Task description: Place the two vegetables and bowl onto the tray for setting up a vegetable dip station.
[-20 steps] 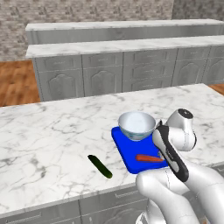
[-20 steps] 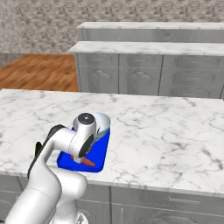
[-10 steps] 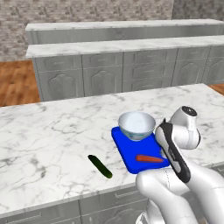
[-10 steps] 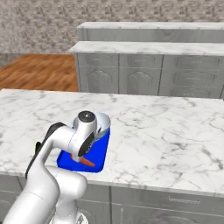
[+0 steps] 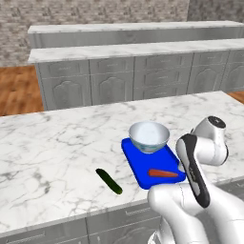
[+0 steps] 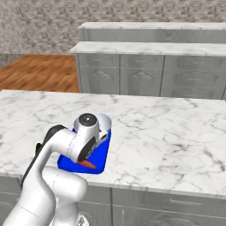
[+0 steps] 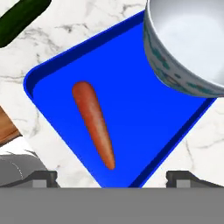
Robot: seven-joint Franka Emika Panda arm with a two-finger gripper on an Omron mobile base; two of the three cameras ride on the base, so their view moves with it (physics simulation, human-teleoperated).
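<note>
Hand view: carrot (image 7: 93,124) and bowl (image 7: 189,46) sit on tray (image 7: 131,127), cucumber (image 5: 109,181) left on the counter (image 5: 52,152), gripper (image 7: 111,178) jaws wide, holding nothing.

You have no readable text, label, brand, number or sign anywhere here, not on the tray (image 7: 144,131), the bowl (image 7: 183,48), the carrot (image 7: 94,122), the cucumber (image 7: 22,19) or the marble counter (image 5: 57,143).
</note>
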